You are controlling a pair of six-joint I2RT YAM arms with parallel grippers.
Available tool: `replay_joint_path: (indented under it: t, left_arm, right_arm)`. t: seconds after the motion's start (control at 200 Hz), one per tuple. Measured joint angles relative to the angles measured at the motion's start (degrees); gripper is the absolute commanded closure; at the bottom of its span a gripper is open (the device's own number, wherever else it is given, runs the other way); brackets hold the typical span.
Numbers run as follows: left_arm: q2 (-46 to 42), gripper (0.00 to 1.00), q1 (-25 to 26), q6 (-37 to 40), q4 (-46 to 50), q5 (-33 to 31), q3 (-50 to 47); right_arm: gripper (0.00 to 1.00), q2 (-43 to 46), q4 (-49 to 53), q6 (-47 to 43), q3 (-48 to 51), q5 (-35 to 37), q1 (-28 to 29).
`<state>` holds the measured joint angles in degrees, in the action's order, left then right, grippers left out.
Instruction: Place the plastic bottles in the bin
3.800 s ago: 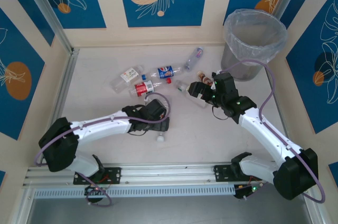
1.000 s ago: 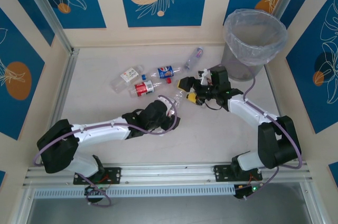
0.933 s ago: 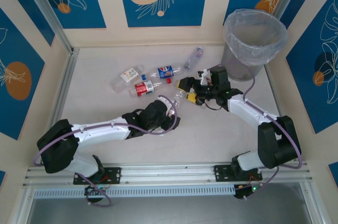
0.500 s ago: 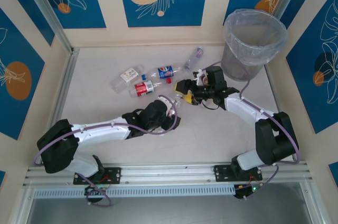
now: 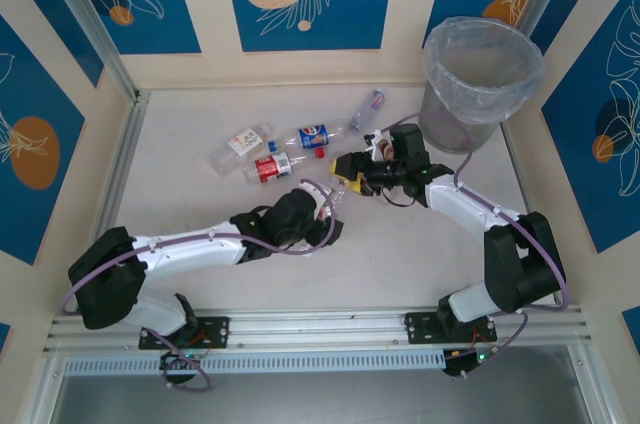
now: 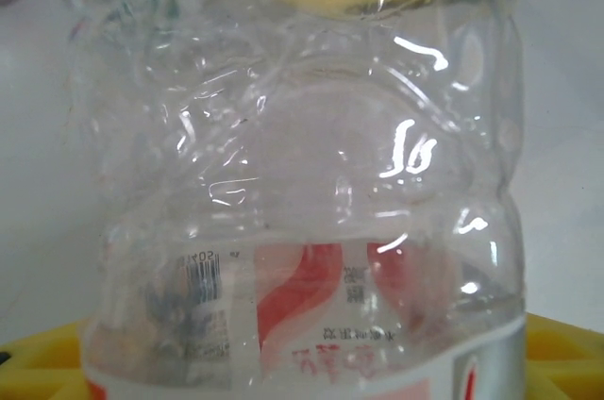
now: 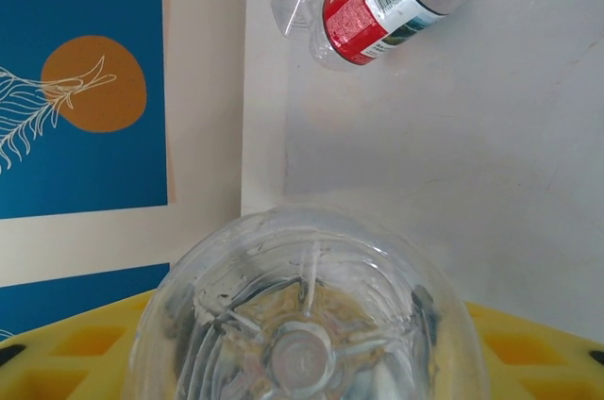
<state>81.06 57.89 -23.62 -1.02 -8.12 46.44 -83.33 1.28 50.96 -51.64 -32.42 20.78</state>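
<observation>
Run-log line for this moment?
left end effector: shut on crumpled clear bottle | right end effector: pads flanking base of the same clear bottle, grip unclear | bin: upright, far right corner | other bottles: loose on table

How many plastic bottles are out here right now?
5. On the table: white-label bottle, red-label bottle, blue-label bottle, and a far bottle nearer the bin. The left gripper holds a crumpled bottle; the right gripper is at the base of the same bottle. More may be hidden.

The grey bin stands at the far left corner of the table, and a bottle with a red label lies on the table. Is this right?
Not quite: the top external view shows the grey bin at the far right corner of the table. The bottle with a red label does lie on it.
</observation>
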Motion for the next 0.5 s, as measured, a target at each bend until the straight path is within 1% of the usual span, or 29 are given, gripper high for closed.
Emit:
replay_joint_path:
  t: [0.09, 0.135, 0.25, 0.415, 0.495]
  left_arm:
    - [-0.07, 0.18, 0.0, -0.04, -0.07, -0.02, 0.0]
    - [-0.28, 0.13, 0.0, 0.17, -0.04, 0.0, 0.0]
    - [-1.62, 0.09, 0.0, 0.24, -0.07, -0.57, 0.0]
    - [-4.42, 0.01, 0.0, 0.15, -0.09, -3.28, -0.59]
    - [-6.01, 0.01, 0.0, -0.04, -0.26, -5.09, -1.75]
  right_arm:
    - [0.49, 0.28, 0.44, -0.04, 0.0, 0.09, -0.26]
    - [0.5, 0.37, 0.76, -0.04, -0.02, 0.15, -0.61]
    - [0.52, 1.09, 1.88, -0.44, -0.04, 1.25, -2.14]
    - [0.53, 3.34, 4.66, -2.45, -1.7, 4.04, -4.5]
    - [0.53, 4.44, 5.77, -3.52, -3.06, 4.92, -5.97]
